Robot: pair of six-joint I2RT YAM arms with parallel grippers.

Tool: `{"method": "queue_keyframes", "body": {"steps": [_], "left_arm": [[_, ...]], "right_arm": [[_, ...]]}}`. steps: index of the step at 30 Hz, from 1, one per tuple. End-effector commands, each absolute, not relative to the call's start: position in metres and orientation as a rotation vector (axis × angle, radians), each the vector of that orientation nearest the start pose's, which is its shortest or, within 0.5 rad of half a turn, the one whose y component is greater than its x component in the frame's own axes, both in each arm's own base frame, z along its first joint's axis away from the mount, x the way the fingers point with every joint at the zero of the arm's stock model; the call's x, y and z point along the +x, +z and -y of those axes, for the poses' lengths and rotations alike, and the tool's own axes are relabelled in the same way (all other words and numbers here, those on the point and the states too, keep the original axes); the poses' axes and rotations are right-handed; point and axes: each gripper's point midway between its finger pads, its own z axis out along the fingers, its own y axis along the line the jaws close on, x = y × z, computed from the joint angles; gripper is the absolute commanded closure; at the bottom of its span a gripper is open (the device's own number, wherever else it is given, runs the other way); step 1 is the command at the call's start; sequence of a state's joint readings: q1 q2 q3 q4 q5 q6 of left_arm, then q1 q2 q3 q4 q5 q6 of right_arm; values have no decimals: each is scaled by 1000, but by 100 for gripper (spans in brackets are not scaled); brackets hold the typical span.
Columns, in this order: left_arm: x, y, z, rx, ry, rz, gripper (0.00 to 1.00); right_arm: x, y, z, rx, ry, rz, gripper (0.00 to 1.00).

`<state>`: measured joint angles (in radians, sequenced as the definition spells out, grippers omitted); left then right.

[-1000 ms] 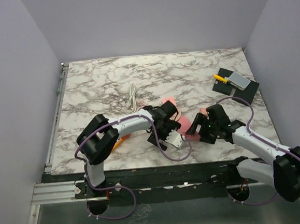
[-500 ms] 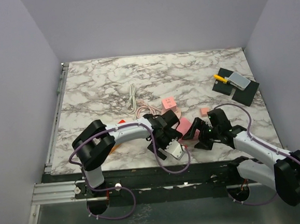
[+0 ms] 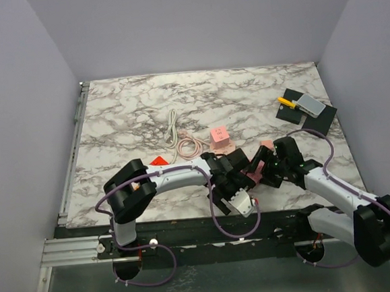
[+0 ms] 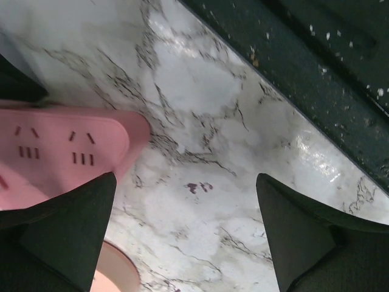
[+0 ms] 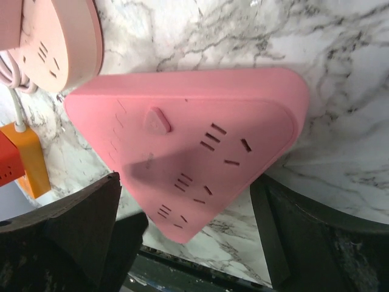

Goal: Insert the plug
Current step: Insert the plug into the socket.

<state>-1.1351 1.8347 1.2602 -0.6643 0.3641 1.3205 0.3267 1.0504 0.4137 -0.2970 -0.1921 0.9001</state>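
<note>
While the right gripper (image 5: pixel 182 204) is standing wide, we are seeing its fingers (image 5: pixel 73 225) straddling the pink power strip (image 5: pixel 194 140) lying flat on the marble table (image 5: pixel 340 79). We are seeing the left gripper (image 4: pixel 185 194) gaping wide over bare marble, the strip's corner lying just outside one finger and the white cable (image 3: pixel 172 126) well beyond both claws.

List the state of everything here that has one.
Pink triangular plastic power strip: lying flat, visible sockets empty.
Left hand: open, empty.
Right hand: open, astride the strip's corner.
White cable: lying loose.
</note>
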Motion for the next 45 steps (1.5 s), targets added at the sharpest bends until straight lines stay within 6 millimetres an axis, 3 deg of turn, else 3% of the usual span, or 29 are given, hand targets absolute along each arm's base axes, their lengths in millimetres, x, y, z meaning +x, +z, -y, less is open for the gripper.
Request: {"method": "queue_keyframes", "body": {"steps": [1,3,6,9,12,14,20,23,28,31,39,45], "left_arm": [[128,70,395,-3301,733,1079,1],[136,83,391,-3300,703,1165,1],[156,94,365,-3275,649,1312,1],[188,100,346,-3224,586,1530,1],[228,117,348,-3142,628,1845,1],[244,121,353,-3144,644,1896,1],[259,103,385,-3227,657,1768,1],[257,100,398,-3269,711,1670,1],[243,81,396,-3393,592,1338,1],[248,67,396,-3396,530,1263,3],[262,43,410,-3403,452,1070,18],[266,52,425,-3417,482,1073,38]], "right_arm": [[214,18,-116,656,540,-2573,8],[212,15,-112,661,515,-2581,10],[207,13,-107,672,493,-2584,12],[207,17,-106,684,506,-2553,16],[207,19,-103,694,486,-2547,20],[208,19,-102,698,477,-2551,20],[206,15,-104,723,482,-2574,20],[200,13,-103,747,486,-2571,21],[194,8,-106,780,526,-2561,26],[194,7,-107,772,536,-2565,26],[201,11,-116,698,624,-2521,26],[203,9,-123,652,675,-2512,26]]}}
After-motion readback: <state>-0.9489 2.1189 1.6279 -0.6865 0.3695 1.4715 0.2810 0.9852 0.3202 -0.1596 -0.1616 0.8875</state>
